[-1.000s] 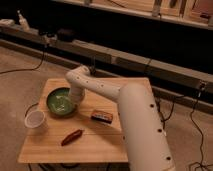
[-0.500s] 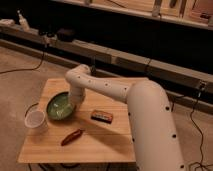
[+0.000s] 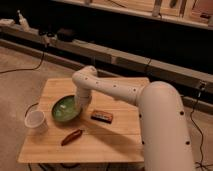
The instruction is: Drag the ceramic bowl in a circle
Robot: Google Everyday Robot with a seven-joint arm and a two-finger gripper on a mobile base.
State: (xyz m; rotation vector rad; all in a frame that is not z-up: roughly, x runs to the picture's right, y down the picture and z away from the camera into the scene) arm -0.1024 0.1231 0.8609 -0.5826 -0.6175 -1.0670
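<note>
A red pepper-like item [image 3: 71, 136] lies nearest the camera on the wooden table [image 3: 107, 145], with a white cup [image 3: 36, 121] at the table's left edge, hanging partly past it. Just beyond them sits the bowl [image 3: 65, 109], green and glossy inside, left of the table's centre and tipped slightly, its right rim looking higher than its left. To its right, close but apart from it, lies a small dark packet [image 3: 102, 117].

The gripper [image 3: 81, 106] is on the bowl's right rim, at the end of the white arm [image 3: 127, 95] that reaches in from the right and bends at a round elbow above the dish. Its fingers are pinched on the rim.

The relation that counts: the bowl lies to the left of the gripper, so contact is at the dish's right-hand edge, not its centre. Any circling drag would likely swing the bowl toward the cup on one side and the packet on the other, and both stand near its path. Beyond the table, a dark shelf [image 3: 120, 52] runs across the room.
</note>
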